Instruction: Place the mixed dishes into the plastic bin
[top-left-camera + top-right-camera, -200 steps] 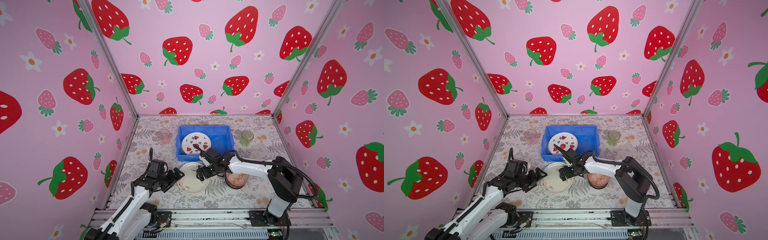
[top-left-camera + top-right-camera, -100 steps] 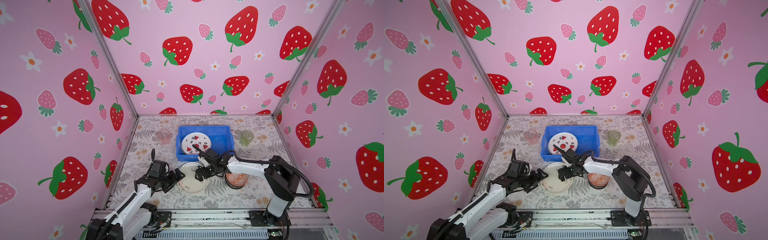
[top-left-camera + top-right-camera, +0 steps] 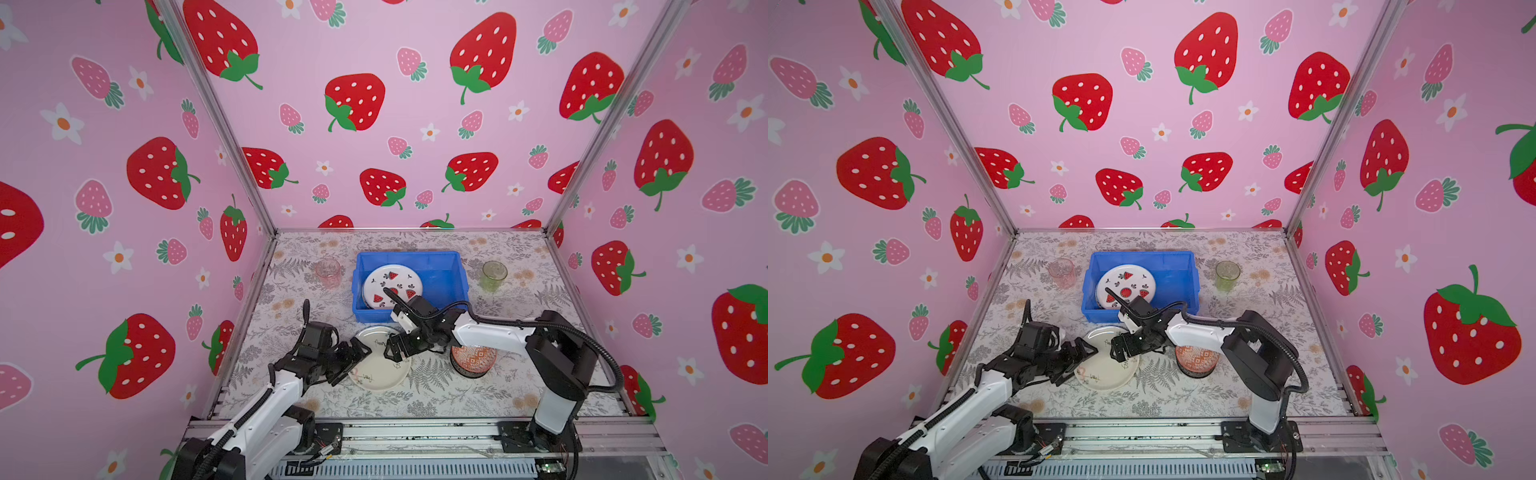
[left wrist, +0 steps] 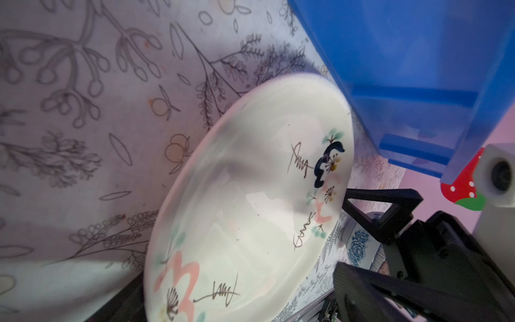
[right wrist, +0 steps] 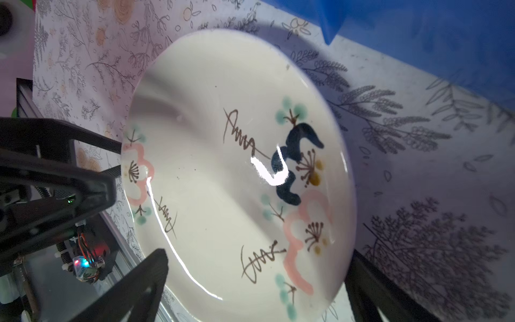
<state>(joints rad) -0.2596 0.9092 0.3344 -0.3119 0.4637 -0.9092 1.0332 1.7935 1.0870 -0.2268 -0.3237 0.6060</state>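
Observation:
A cream floral plate (image 3: 380, 365) (image 3: 1106, 368) lies on the table in front of the blue plastic bin (image 3: 411, 254) (image 3: 1142, 254). A watermelon plate (image 3: 392, 284) leans inside the bin. My left gripper (image 3: 353, 362) (image 3: 1077, 362) (image 4: 242, 301) is open, its jaws either side of the floral plate's (image 4: 245, 209) left rim. My right gripper (image 3: 395, 349) (image 3: 1121, 351) (image 5: 256, 295) is open over the same plate's (image 5: 237, 167) far right rim. An orange bowl (image 3: 473, 359) (image 3: 1197, 359) tops a bowl stack to the right.
A pink glass cup (image 3: 328, 272) (image 3: 1062, 273) stands left of the bin and a green one (image 3: 493, 274) (image 3: 1227, 275) right of it. A blue-white bowl (image 4: 359, 245) shows low in the stack. Pink walls close in three sides; a metal rail (image 3: 415, 432) runs along the front.
My left gripper has lowered a little at the floral plate's left rim, jaws narrowing slightly. My right gripper has eased a little left over the plate. The plate has slid a little left and toward the front.

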